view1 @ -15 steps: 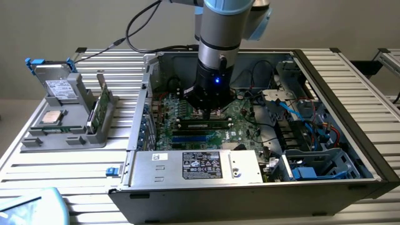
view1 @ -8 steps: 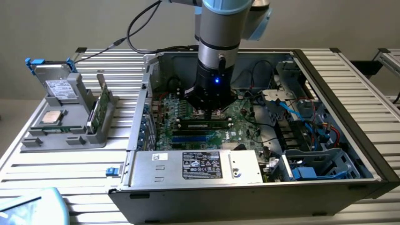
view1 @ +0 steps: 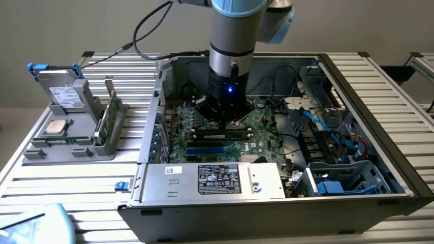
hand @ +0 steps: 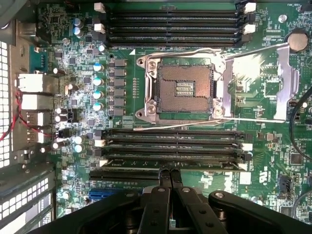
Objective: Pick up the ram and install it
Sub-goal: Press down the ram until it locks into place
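The ram (view1: 239, 134) stands on edge in a slot on the motherboard (view1: 261, 122) inside the open computer case. In the wrist view the ram (hand: 204, 164) is a thin green strip in the slot nearest my fingers. My gripper (view1: 224, 121) hangs straight down over the middle of the stick, shut, with nothing between its fingers. The black fingertips (hand: 165, 179) meet right at the ram's top edge (hand: 169, 174). I cannot tell whether they press on it.
The open CPU socket (hand: 185, 87) lies beside the slots, with more black slots (hand: 170, 29) beyond it. A power supply (view1: 217, 180) and drive cage (view1: 339, 180) fill the case front. A grey holder (view1: 64, 145) at the exterior view's left carries a drive, a chip and a green board (view1: 109, 117).
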`<move>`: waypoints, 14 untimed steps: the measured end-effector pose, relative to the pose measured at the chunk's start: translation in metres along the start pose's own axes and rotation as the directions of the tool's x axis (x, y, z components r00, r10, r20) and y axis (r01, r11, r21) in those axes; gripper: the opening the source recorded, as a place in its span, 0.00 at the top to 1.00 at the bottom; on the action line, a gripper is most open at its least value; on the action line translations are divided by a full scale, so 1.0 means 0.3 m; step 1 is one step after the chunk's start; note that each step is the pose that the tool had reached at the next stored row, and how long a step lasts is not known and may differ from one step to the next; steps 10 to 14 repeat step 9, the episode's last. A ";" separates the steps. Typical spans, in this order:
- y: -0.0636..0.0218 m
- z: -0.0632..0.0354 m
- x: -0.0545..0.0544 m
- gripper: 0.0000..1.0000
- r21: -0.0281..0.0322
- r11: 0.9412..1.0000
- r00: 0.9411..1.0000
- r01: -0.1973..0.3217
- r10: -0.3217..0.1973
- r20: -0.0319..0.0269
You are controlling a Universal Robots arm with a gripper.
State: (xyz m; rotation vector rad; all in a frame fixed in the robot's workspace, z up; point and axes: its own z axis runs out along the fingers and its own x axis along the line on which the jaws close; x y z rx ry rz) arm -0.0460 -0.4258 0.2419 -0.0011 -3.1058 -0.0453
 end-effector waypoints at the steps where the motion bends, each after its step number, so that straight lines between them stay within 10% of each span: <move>1: -0.003 0.000 0.000 0.90 0.000 1.000 1.000 0.000 0.000 0.000; 14: -0.004 0.000 0.000 0.90 -0.001 1.000 1.000 0.000 0.000 0.000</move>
